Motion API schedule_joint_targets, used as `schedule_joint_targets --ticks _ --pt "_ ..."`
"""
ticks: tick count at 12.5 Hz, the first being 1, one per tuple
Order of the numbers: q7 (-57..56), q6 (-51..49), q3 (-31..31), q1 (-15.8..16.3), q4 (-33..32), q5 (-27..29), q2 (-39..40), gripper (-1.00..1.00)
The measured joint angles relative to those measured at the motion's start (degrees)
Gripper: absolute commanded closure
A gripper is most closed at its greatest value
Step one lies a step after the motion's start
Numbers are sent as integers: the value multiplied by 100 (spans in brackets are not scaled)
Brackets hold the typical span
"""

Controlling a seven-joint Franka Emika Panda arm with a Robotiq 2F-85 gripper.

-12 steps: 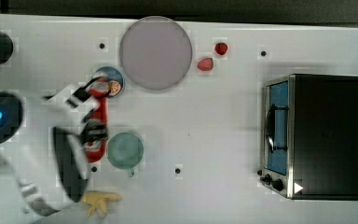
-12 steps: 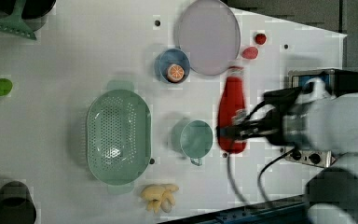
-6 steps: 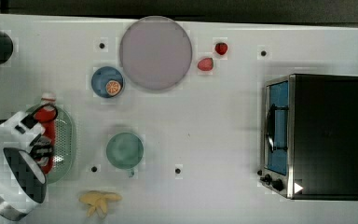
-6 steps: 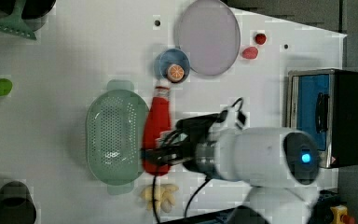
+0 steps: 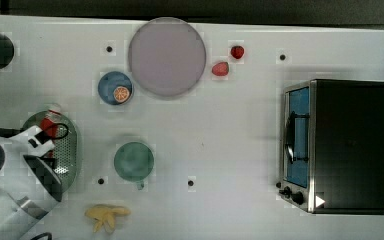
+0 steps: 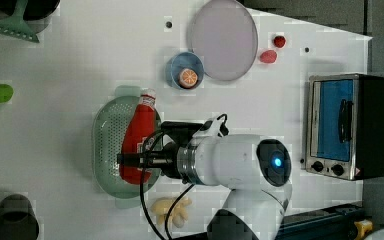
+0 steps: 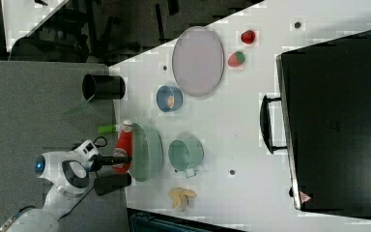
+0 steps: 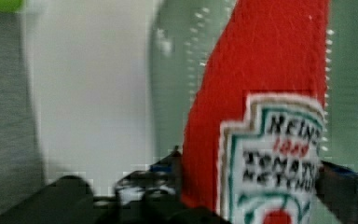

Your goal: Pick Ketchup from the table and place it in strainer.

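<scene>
One strainer (image 6: 105, 145) now has the Ketchup (image 6: 136, 140) being let go over it instead of held near the green cup (image 5: 134, 161). Gripper (image 6: 130, 161) fingers look spread around the bottle, so nearly delivered.

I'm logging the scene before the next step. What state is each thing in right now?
Ketchup: cap on, lengthwise over the strainer.
strainer: upright on the table.
gripper: at the bottle's label end.
toaster oven: door shut.
blue bowl: holds an orange piece.
lilac plate: bare.
green cup: upright, empty.
</scene>
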Motion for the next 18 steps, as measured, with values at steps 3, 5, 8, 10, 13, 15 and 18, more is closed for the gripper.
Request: schedule_joint_targets --ticks 3,5,8,10,13,15,18 --pt "79 70 -120 -18 -201 -45 -8 -100" --pt "101 56 -112 -59 -201 -33 -213 -100" --pt "130 -39 -118 -334 -190 -40 -1108 -100" --pt "141 -462 -241 -617 -22 -39 -1774 -100" --pt "151 -1765 -716 -1031 537 -18 -2448 -100" --pt "154 -2675 -1256 -1251 890 -3 -2645 -100" --pt "154 -3946 -2149 -1547 1460 139 -2705 -100"
